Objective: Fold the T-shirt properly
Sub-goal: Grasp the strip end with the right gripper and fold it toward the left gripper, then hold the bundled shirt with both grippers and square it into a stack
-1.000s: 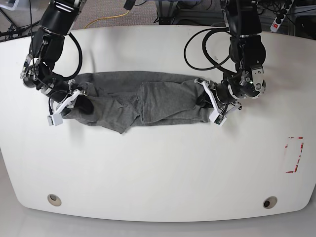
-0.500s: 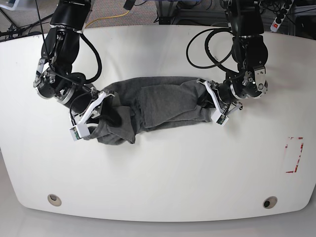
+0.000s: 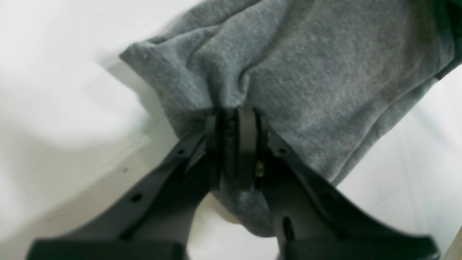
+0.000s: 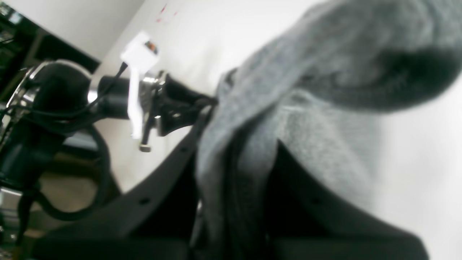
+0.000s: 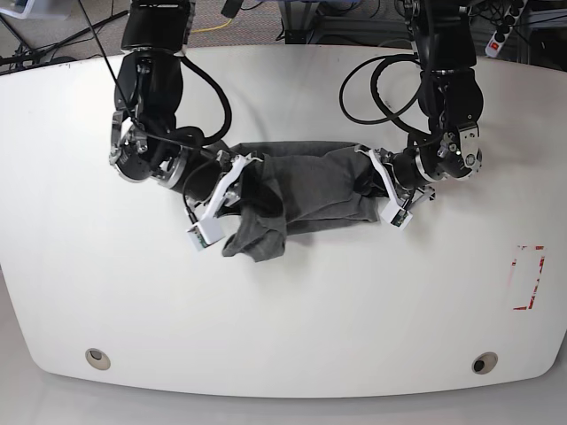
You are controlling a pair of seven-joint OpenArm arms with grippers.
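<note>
The plain heather-grey short-sleeved T-shirt (image 5: 297, 190) of soft knit lies bunched on the white oval table (image 5: 283, 310), well away from the red tape outline (image 5: 528, 278) near the table's edge. It is gathered into a narrow band between the 2 arms, with 1 loose flap hanging toward the table's near edge.

The left gripper (image 3: 236, 119) is clamped on a puckered fold at 1 end of the shirt, cloth wedged between its black fingers (image 3: 247, 133). The right gripper (image 4: 231, 159) is likewise closed on cloth at the other end; that wrist view is blurred, so how many layers it pinches is unclear.

The step in hand looks like carrying 1 side over the other. The risk is that the fold lands crooked: the cloth is already rumpled, and slack between the 2 grips could trap wrinkles. A thin pinch may also slip under tension, dropping an edge short.
</note>
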